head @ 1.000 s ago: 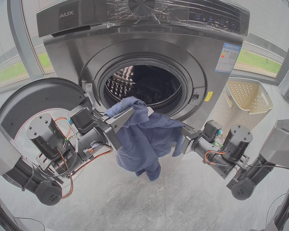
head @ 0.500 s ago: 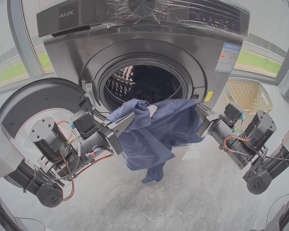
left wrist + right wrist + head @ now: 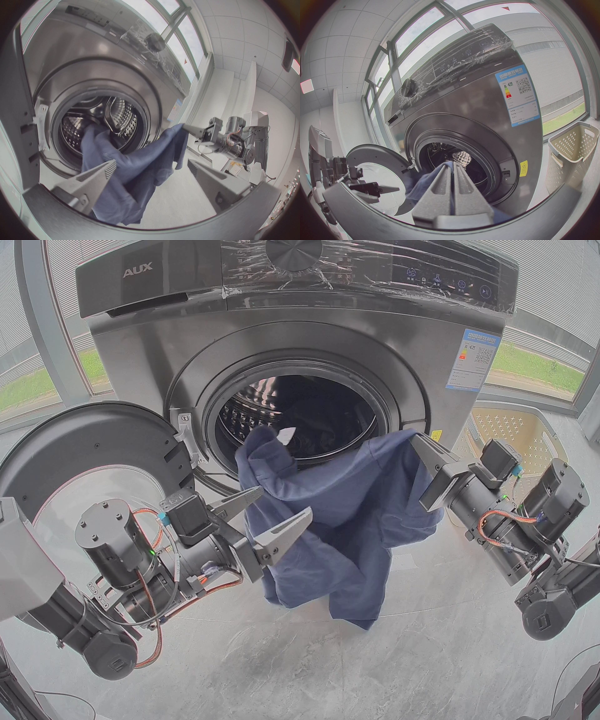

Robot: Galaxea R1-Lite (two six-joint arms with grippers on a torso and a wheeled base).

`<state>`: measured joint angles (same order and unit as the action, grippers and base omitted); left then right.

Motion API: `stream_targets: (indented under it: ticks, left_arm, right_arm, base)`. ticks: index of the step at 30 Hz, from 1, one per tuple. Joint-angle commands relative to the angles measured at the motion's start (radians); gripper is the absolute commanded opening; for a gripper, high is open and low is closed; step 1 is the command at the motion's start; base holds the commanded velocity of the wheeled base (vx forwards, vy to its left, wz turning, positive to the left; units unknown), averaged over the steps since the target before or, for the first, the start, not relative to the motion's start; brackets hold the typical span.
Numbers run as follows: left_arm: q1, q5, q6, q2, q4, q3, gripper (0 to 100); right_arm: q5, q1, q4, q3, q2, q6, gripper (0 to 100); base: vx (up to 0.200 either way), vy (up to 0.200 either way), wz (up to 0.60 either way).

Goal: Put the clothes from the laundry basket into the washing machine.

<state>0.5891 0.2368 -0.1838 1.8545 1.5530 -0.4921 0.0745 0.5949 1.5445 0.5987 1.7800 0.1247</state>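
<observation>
Head view, washing machine (image 3: 300,321): stands on the grey floor (image 3: 312,671) with its round door (image 3: 81,440) swung open to the robot's left.
Head view, blue garment (image 3: 350,515): stretched across the front of the drum opening (image 3: 300,415). One end lies over the opening's lower lip and the rest hangs down clear of the floor.
Head view, right claw (image 3: 417,440): closed on the garment's right edge, just beside the opening's right rim.
Head view, left claw (image 3: 284,502): fingers spread wide with nothing clamped, and the cloth hangs just beyond them.
Head view, laundry basket (image 3: 522,440): cream, on the floor at the machine's right side, behind the right arm.
Left wrist view, left claw (image 3: 151,163): its two fingers stand well apart and grip nothing.
Left wrist view, blue garment (image 3: 125,175): runs from inside the drum's mouth out to the right claw (image 3: 187,128), which pinches its far corner.
Right wrist view, right claw (image 3: 450,168): fingers pressed together on blue cloth (image 3: 425,184), pointing at the drum opening.
Right wrist view, left claw (image 3: 386,192): open, in front of the door (image 3: 378,162).
Right wrist view, laundry basket (image 3: 575,147): upright beside the machine.
</observation>
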Motion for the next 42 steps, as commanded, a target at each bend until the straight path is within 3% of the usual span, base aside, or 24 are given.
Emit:
stream_targets:
  ticks: [1,15,22,26,28,30,31,35,42]
  left_arm:
    - [-0.011,0.004,-0.008,0.052,-0.002,0.023,100]
    - [-0.046,0.013,0.003,0.279,-0.001,-0.032,100]
    - [-0.045,0.013,0.004,0.272,-0.001,-0.040,100]
    - [-0.045,0.010,0.009,0.275,0.001,-0.032,100]
    - [-0.048,0.010,0.012,0.275,0.001,-0.028,100]
    - [-0.046,0.010,0.037,0.273,0.001,-0.014,100]
    - [-0.046,0.012,0.046,0.270,0.001,-0.013,100]
    - [-0.042,0.001,0.052,0.242,0.001,0.026,100]
    - [-0.003,0.004,0.035,0.042,-0.002,0.133,100]
  right_arm:
    - [-0.004,0.002,0.000,0.001,-0.025,0.000,0]
    - [-0.004,0.014,0.000,0.001,-0.022,0.001,0]
    - [-0.002,0.002,0.000,-0.013,0.012,0.006,0]
    - [-0.001,-0.010,-0.012,-0.073,0.036,0.006,0]
    - [-0.002,-0.014,-0.009,-0.091,0.047,0.006,0]
    - [-0.005,-0.024,0.002,-0.109,0.125,0.012,0]
    - [-0.005,-0.027,0.002,-0.109,0.153,0.018,100]
    - [-0.004,-0.029,0.002,-0.099,0.226,0.026,100]
    - [-0.009,-0.078,0.000,-0.057,0.391,0.015,100]
  base:
    - [0.000,0.000,0.00]
    - [0.000,0.000,0.00]
    - [0.000,0.000,0.00]
    - [0.000,0.000,0.00]
    - [0.000,0.000,0.00]
    - [0.000,0.000,0.00]
    - [0.000,0.000,0.00]
    - [0.000,0.000,0.00]
    - [0.000,0.000,0.00]
